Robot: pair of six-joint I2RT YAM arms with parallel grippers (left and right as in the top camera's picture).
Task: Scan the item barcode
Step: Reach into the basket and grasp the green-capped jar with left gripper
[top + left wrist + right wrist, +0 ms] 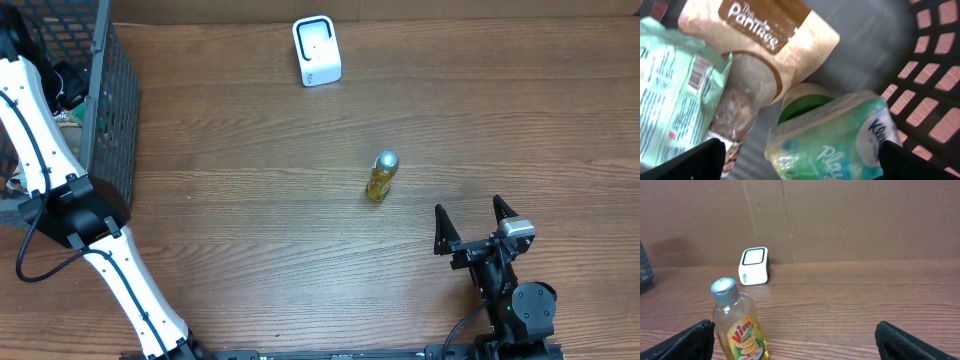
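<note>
Ahead and left of the wide-open, empty right hand [468, 207] stands the bottle [382, 176].

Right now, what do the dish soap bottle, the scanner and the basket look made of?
Vim dish soap bottle: probably clear plastic, glossy; yellow liquid shows through it. Its cap is silvery, perhaps metallised plastic. Barcode scanner: smooth white plastic housing, by its look. Basket: black matte lattice; moulded plastic seems likely, coated wire possible.

Left arm [135, 295]: white links, black joints, a looping black cable [22, 255]; right arm [515, 300] black with a silver camera housing, pointed fingers [443, 225]
</note>
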